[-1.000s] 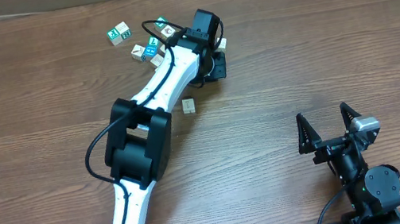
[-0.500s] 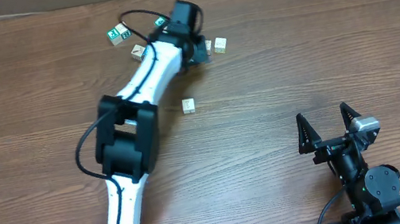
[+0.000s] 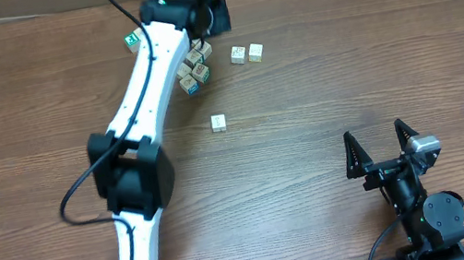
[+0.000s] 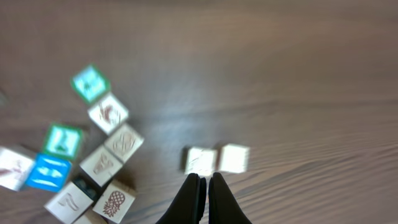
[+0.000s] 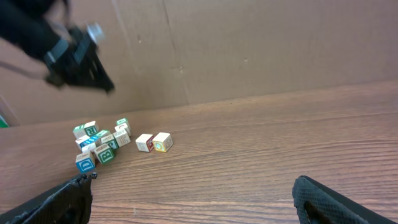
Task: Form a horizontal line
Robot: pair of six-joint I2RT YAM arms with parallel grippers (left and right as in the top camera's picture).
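Retreat of left gripper (image 4: 206,178) from horizontal line (image 4: 216,158), fingers together.

cube row (image 4: 216,159) blurred, cube cluster (image 3: 196,59) partly under left arm (image 3: 143,79)

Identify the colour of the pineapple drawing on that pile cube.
Dark reddish-brown, on the pale pineapple cube; left wrist view shows it best.

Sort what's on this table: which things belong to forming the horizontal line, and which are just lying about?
Job: two-cube row, cubes slightly apart; left gripper, shut.
Lying about: cube cluster; lone cube, apart from the row; right gripper, open.
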